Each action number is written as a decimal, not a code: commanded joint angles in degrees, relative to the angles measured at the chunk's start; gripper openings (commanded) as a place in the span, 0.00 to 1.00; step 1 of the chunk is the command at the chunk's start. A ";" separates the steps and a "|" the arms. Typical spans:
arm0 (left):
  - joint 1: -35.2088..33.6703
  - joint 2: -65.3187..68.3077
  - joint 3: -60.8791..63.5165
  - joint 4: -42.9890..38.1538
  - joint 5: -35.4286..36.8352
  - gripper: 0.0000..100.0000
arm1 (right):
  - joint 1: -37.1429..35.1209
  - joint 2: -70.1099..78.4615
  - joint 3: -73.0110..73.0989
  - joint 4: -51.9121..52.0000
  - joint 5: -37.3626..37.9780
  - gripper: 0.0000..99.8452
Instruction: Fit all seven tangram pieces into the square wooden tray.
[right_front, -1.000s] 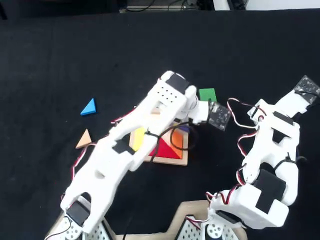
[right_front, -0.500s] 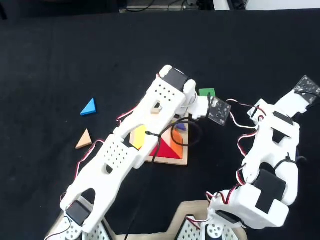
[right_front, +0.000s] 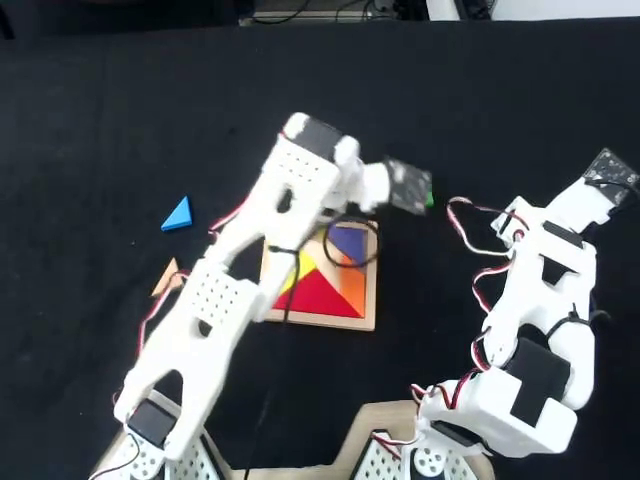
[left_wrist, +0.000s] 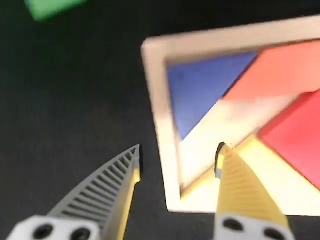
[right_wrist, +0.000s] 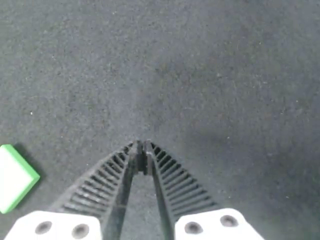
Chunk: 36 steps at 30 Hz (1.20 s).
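Wooden and square, the tray (right_front: 340, 322) is seen lying nearest the arms' bases on the black surface (right_front: 520, 90). Four pieces are set in it: a red piece (right_front: 320, 295), a yellow piece (right_front: 292, 272), an orange piece (right_front: 355, 285) and a dark blue piece (right_front: 347, 240). In the left wrist view a strip of bare wood (left_wrist: 220, 120) is left uncovered between the dark blue and yellow pieces. The left pincer (left_wrist: 178, 152) is held above a corner of the tray, jaws apart and nothing between them, one finger over the surface and the other over the tray's inside.

To the tray's side, a tan triangle (right_front: 165, 280) is partly covered by the left arm (right_front: 230, 300). A light blue triangle (right_front: 178, 215) lies somewhat farther off, apart from it. Beyond the tray's far edge, a green piece (right_front: 428, 198) is half hidden by the same arm's wrist. The right pincer (right_wrist: 144, 155) is pressed together and empty, above bare surface, with the green piece off to one side.

The step in hand is judged to be the adjusting of the pieces already in the tray. Of those still outside, the green one is closest to the spread pincer. To fetch it later, the pincer would need to be carried past the rim, lowered astride the green piece and closed on its edges. The piece would then have to be turned to suit the gap.
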<state>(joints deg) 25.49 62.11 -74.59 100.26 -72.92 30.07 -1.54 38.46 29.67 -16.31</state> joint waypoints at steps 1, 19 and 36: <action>-3.56 -0.88 -2.15 0.62 10.64 0.24 | -1.67 -0.13 -2.86 -1.14 0.00 0.01; -1.54 4.22 -1.71 0.62 15.82 0.18 | -2.20 -0.13 -2.86 -1.14 0.00 0.01; 2.24 5.19 -1.71 -4.48 20.04 0.18 | -2.29 -0.13 -2.95 -1.05 0.00 0.01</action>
<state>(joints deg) 25.58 68.00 -74.59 97.89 -53.85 28.84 -1.54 38.46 29.67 -16.31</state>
